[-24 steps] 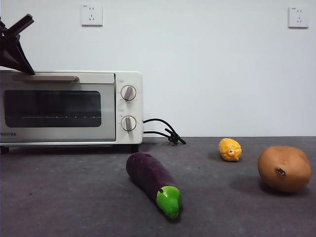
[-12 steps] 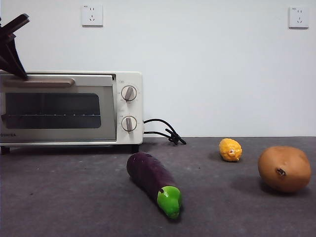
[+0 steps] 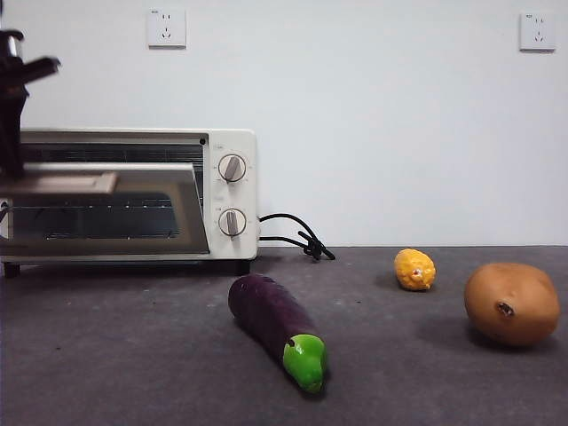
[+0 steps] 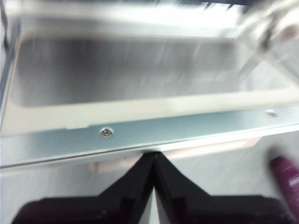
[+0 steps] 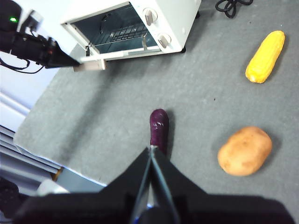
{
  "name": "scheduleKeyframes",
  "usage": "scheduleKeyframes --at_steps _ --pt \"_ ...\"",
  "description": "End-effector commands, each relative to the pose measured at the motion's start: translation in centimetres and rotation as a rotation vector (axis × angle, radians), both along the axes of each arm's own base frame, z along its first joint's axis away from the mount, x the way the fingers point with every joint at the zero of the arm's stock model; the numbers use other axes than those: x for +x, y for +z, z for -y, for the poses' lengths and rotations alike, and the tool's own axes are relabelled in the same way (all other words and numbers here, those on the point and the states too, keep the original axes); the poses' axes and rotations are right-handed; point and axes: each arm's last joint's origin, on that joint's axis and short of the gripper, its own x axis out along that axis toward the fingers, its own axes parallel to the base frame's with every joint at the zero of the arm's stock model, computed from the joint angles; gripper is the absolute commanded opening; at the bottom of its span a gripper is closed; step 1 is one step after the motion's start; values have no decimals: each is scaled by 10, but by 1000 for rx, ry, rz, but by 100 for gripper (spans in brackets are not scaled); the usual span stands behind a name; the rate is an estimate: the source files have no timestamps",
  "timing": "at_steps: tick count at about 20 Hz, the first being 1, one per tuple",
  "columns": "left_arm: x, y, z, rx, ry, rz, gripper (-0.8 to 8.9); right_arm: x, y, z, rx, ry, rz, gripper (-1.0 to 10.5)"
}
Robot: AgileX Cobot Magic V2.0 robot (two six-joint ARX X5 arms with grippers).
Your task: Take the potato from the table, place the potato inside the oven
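The table (image 3: 133, 355) has a dark grey, matt, faintly mottled surface, like felt or rough laminate. The oven (image 3: 232, 191) wears a smooth cream-white painted shell; its door (image 3: 98, 209) is dark glossy glass framed in brushed, shiny metal, with a matt beige handle (image 5: 89, 66). The potato (image 3: 512, 303) has dull, smooth tan skin. The eggplant (image 3: 275, 327) looks like glossy purple plastic. The left gripper (image 4: 153, 161) is matt black.

oven (image 3: 133, 195) door: swung partly open | left gripper (image 3: 16, 133): lowered, pulling handle (image 3: 62, 183)
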Motion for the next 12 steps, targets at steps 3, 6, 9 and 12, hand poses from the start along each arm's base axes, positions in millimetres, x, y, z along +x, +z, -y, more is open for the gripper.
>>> scheduleKeyframes --at_steps 3,6,9,12 --pt "16 -20 13 124 -31 15 -6 -3 0 0 -24 21 11 2" --pt "16 -21 25 132 -58 16 -6 -3 -1 0 -28 24 7 2" --pt "12 -25 39 230 -72 -30 -6 -3 -1 0 -28 24 8 2" --pt "9 -32 52 242 -107 -47 -6 -3 -1 0 -29 24 12 2"
